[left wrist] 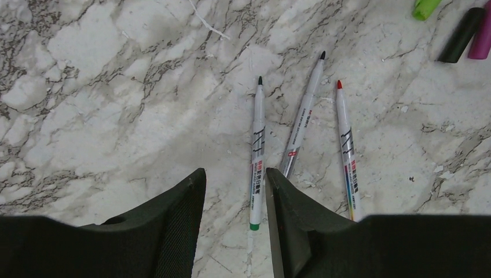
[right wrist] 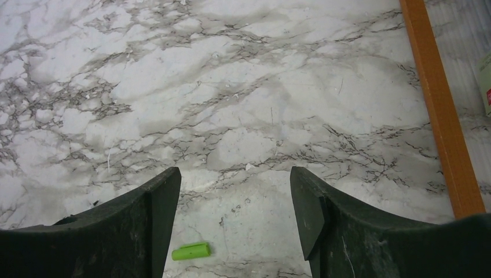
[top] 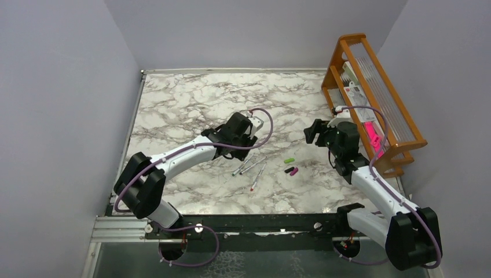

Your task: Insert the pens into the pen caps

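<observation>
Left gripper (left wrist: pixel 235 174) half open, empty; green-ended pen (left wrist: pixel 257 156) lies between jaws, close against one. Right gripper (right wrist: pixel 234 174) wide open, empty; green cap (right wrist: pixel 191 251) below gap between jaws. Pen likely light, stiff, slick: pinch mid-barrel.

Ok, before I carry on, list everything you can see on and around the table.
pens: three, silvery-grey, uncapped, side by side mid-table
caps: three, green, black and magenta, loose to the right of the pens
rack: one, orange wood, at the table's right edge
pink tool: one, in the rack
table: one, white-grey marble
left end effector: black, open, astride one pen's tail end
right end effector: black, open, over marble near the green cap
</observation>
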Controlling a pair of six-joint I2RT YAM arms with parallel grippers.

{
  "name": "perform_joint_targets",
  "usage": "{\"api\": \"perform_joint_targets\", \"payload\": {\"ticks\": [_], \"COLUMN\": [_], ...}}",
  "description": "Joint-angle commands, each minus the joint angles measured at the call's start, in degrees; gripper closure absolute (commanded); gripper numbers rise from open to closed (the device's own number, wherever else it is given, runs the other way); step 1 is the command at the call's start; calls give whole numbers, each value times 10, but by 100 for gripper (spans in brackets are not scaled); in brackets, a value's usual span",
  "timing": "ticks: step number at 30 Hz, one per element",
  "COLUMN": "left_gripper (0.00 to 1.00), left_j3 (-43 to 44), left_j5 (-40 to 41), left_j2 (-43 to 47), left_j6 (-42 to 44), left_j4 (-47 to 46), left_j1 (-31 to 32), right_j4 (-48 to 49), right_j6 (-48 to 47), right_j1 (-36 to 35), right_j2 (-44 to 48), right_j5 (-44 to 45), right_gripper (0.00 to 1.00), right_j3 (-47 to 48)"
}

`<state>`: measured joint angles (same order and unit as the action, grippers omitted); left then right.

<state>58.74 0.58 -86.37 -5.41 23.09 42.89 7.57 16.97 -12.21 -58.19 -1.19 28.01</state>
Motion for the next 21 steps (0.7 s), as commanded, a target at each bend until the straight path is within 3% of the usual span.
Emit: {"api": "perform_joint_targets", "payload": {"ticks": [1, 21], "left_gripper": [56, 56], "left_j3": [-7, -29], "left_j5": [-9, -25], "left_j2": [-20, -101], "left_j6": [-4, -7], "left_j4": [11, -41], "left_j1": [13, 22], "right_j4": [1, 6], "right_j6": [8, 6], "right_j1": [2, 2], "right_j2": [-11, -23], "right_j5": [-15, -18], "right_gripper": [30, 30], "right_j3": [-1, -6]}}
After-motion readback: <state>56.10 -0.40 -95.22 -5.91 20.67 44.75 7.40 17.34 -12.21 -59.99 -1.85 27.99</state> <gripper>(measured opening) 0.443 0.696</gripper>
